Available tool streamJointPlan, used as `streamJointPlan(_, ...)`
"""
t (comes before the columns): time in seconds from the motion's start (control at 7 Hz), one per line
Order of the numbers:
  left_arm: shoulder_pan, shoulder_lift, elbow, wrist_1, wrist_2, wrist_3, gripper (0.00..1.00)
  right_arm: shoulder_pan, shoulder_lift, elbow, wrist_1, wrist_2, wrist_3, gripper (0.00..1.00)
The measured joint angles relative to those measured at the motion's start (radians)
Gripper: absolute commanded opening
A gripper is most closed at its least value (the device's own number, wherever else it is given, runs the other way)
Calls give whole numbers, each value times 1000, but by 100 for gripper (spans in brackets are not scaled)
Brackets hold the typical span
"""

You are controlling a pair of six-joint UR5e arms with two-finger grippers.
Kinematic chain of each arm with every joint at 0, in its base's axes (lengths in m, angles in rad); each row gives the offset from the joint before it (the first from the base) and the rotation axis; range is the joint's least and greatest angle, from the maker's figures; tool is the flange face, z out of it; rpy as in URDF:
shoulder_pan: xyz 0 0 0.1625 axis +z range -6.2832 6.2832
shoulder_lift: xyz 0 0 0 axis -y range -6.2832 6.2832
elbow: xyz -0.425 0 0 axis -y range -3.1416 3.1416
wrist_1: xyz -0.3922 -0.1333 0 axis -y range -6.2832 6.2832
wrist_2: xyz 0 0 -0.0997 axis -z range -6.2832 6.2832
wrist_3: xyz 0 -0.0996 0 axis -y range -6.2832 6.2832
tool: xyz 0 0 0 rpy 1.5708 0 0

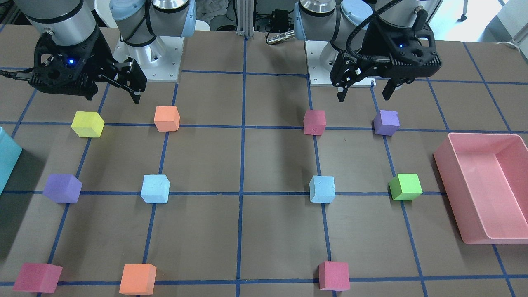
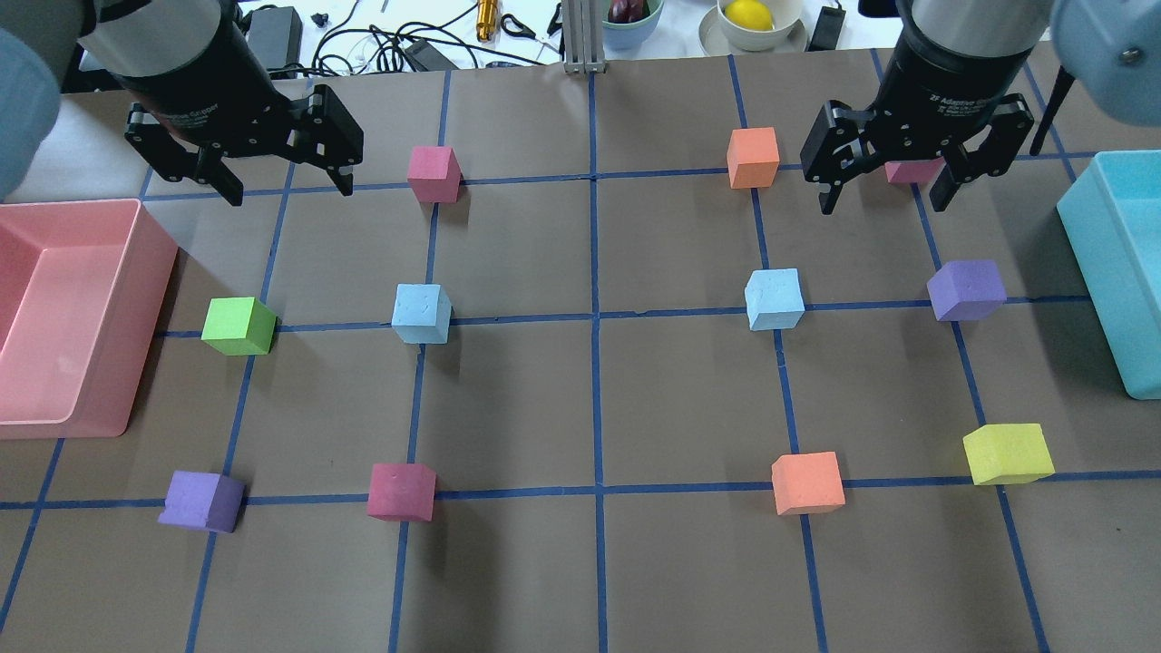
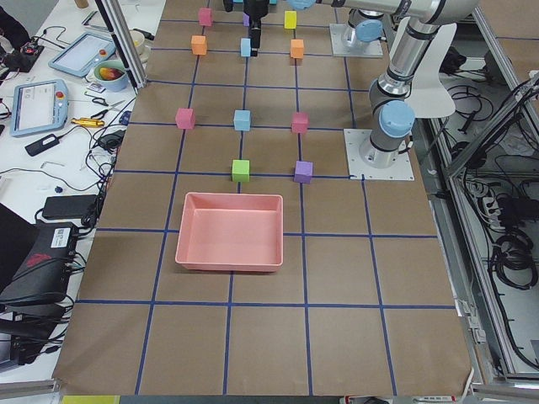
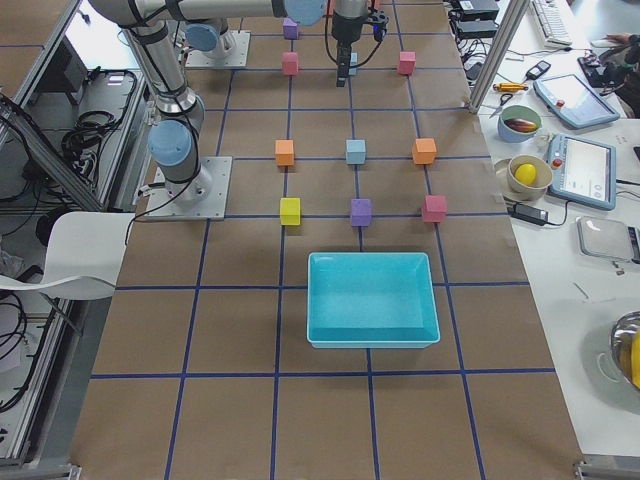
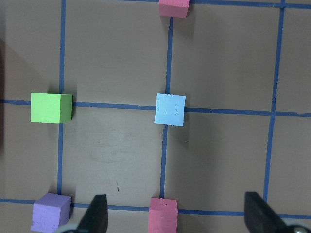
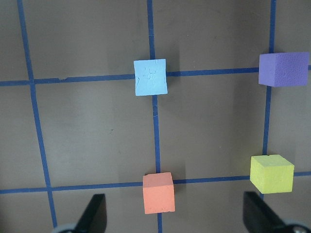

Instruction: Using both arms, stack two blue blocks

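Two blue blocks sit on the surface (image 2: 590, 399), neither one lifted. The left blue block (image 2: 422, 313) is on my left half, apart from my left pincer (image 2: 288, 190). The right blue block (image 2: 775, 299) is on my right half, apart from my right pincer (image 2: 882, 204). Both pincers hang spread wide and hold nothing.

The blocks look like foam, so I judge them light, soft and a little rough rather than slippery. I would close gently on two opposite flat sides at about mid height, leaving the bottom face free for setting down.

Each sits on a crossing of the tape lines (image 2: 594, 272), well apart from its neighbours: the green block (image 2: 239, 326) flanks one, the purple block (image 2: 967, 290) the other. The pink tray (image 2: 156, 308) and teal bin (image 2: 1102, 281) stand at the far ends.
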Motion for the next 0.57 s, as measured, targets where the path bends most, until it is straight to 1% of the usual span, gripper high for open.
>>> streamJointPlan(0.57, 0, 0, 0, 0, 0, 0, 100, 1, 0, 5, 0, 6, 4, 100)
